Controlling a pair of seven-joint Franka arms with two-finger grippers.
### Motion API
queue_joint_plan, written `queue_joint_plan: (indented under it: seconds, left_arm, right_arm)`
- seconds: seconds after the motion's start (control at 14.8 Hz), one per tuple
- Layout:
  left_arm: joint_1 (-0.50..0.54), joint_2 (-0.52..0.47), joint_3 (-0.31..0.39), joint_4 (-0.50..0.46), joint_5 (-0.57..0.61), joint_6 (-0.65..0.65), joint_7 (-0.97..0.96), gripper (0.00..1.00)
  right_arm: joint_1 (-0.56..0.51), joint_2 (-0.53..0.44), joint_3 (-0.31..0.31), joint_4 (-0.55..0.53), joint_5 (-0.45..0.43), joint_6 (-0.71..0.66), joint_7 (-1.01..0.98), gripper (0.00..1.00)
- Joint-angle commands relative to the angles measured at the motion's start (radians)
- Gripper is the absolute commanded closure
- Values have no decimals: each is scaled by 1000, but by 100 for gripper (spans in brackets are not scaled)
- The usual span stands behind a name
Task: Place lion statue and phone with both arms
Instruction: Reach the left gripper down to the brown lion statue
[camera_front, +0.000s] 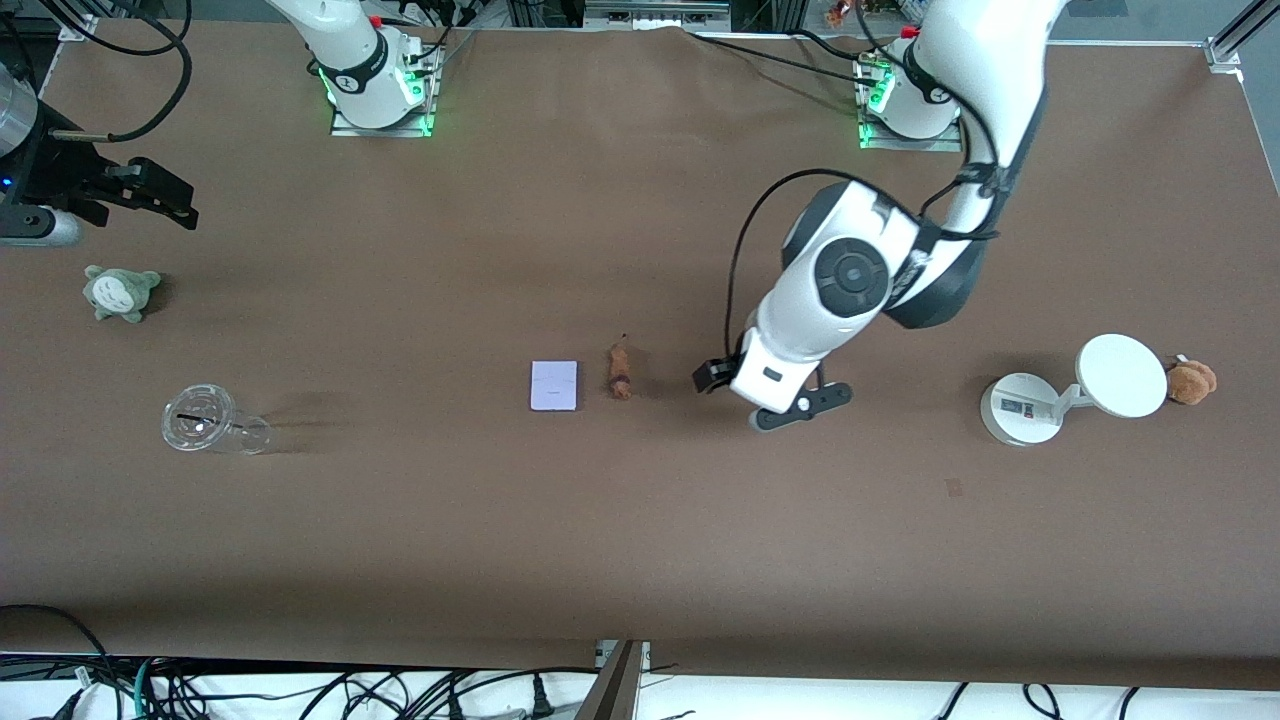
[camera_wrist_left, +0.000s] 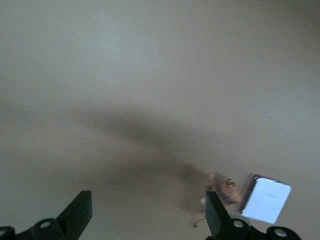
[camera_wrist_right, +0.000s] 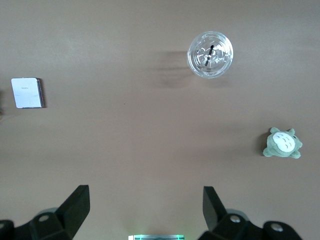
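Left gripper (camera_front: 770, 395) well above mid-counter (camera_front: 640, 560), spread wide, holding nothing, beside the lion statue (camera_front: 619, 371): probably lined up for a pick. Statue lying with long axis toward the robots' edge, tail that way; phone (camera_front: 554, 385) flat just beside. Right gripper (camera_front: 150, 195) waiting, wide open, near the counter's end.

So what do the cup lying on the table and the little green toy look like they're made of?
The cup looks like clear, glossy plastic: the brown table shows through it and its rim catches highlights. The green toy looks like soft matte plush fabric, judging by its fuzzy outline and pale belly patch, though that is only how it looks.
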Motion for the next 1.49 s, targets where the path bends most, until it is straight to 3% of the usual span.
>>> queue_joint_plan:
  seconds: [0.0,0.47,0.81,1.42]
  left_arm:
    - [-70,109,15,137,-10,16,-65,0]
    - [-202,201,45,168,0,143,-145,0]
    - [-365,276,206,223,0,159,-162,0]
    - [-392,324,214,223,0,203,-162,0]
  right_arm:
    - [-7,1,4,11,15,-13,-16,0]
    - [-7,1,4,11,15,-13,-16,0]
    - [-7,1,4,11,15,-13,-16,0]
    - [-7,1,4,11,15,-13,-14,0]
